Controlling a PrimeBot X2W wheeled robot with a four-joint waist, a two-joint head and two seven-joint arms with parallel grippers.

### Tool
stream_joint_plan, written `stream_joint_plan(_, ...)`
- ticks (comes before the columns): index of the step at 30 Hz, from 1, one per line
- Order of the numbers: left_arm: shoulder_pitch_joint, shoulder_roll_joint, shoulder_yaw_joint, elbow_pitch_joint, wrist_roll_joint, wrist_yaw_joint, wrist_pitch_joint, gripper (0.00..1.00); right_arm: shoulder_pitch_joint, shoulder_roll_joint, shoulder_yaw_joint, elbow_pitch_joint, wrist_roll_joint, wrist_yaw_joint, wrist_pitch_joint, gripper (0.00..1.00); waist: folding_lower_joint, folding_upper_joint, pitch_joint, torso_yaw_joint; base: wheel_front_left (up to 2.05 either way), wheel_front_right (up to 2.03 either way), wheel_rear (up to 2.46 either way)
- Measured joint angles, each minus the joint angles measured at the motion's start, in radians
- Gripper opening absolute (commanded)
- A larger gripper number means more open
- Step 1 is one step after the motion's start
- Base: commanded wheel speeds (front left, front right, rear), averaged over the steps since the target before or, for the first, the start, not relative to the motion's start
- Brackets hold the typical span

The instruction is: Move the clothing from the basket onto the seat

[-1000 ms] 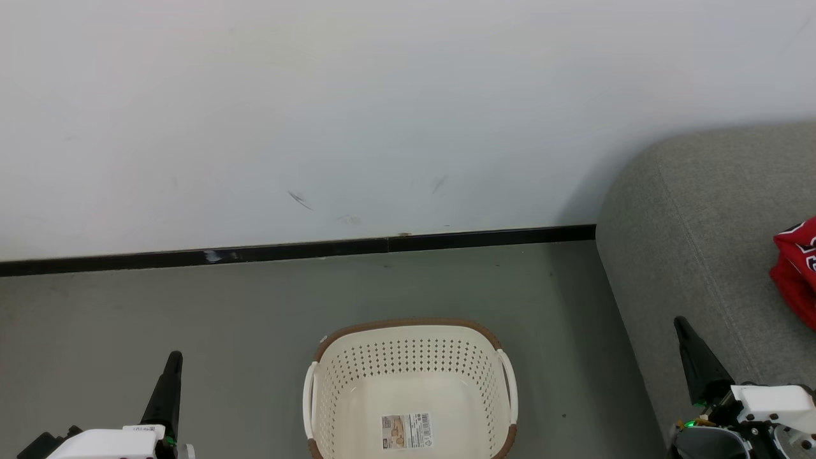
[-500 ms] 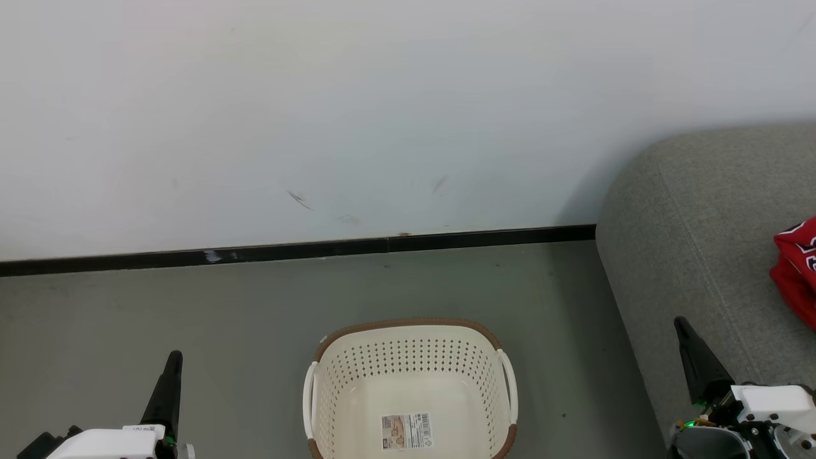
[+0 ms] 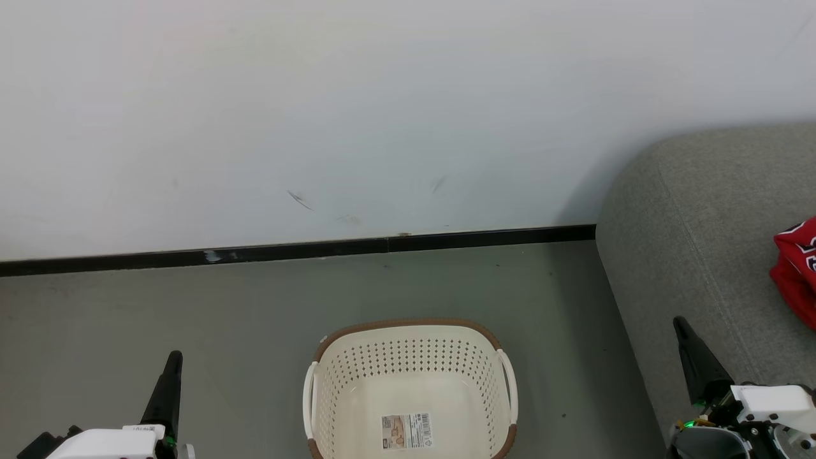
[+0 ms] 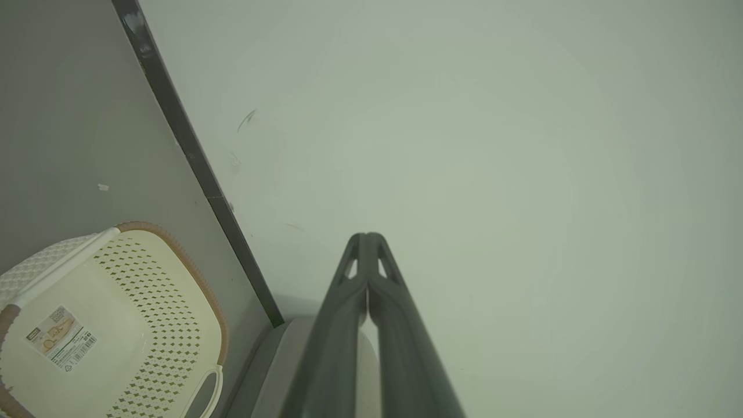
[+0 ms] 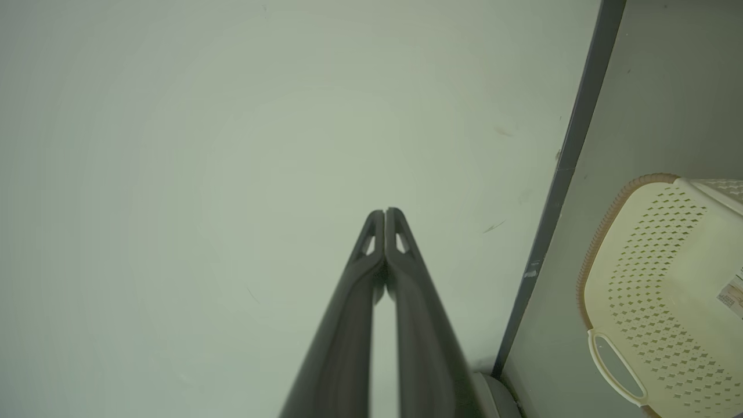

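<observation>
- grey floor (image 3: 191, 306) held the bare basket (image 3: 408, 323); clothing (image 3: 797, 274) lay on the sofa (image 3: 688, 242).
- left claw (image 3: 173, 360) and right claw (image 3: 682, 326) were pinched together, empty; parking clear seemed wisest.

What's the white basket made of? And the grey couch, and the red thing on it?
The basket looks like smooth, glossy cream plastic: moulded diamond-shaped holes, though its brown rim imitates weaving. The couch looks like matte woven cloth: grainy texture, stitched seam, rounded corner. The red thing seems soft fabric: it folds and bunches.
</observation>
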Motion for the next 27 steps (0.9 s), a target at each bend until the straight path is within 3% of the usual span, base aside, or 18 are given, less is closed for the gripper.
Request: stream_joint_plan(27, 0.000, 0.000, 0.000, 0.000, 0.000, 0.000, 0.000, 0.00, 0.000, 0.004, -0.005, 0.000, -0.002, 0.000, 0.000, 0.00, 0.0000, 0.0000, 0.000, 0.000, 0.00, 0.00, 0.00)
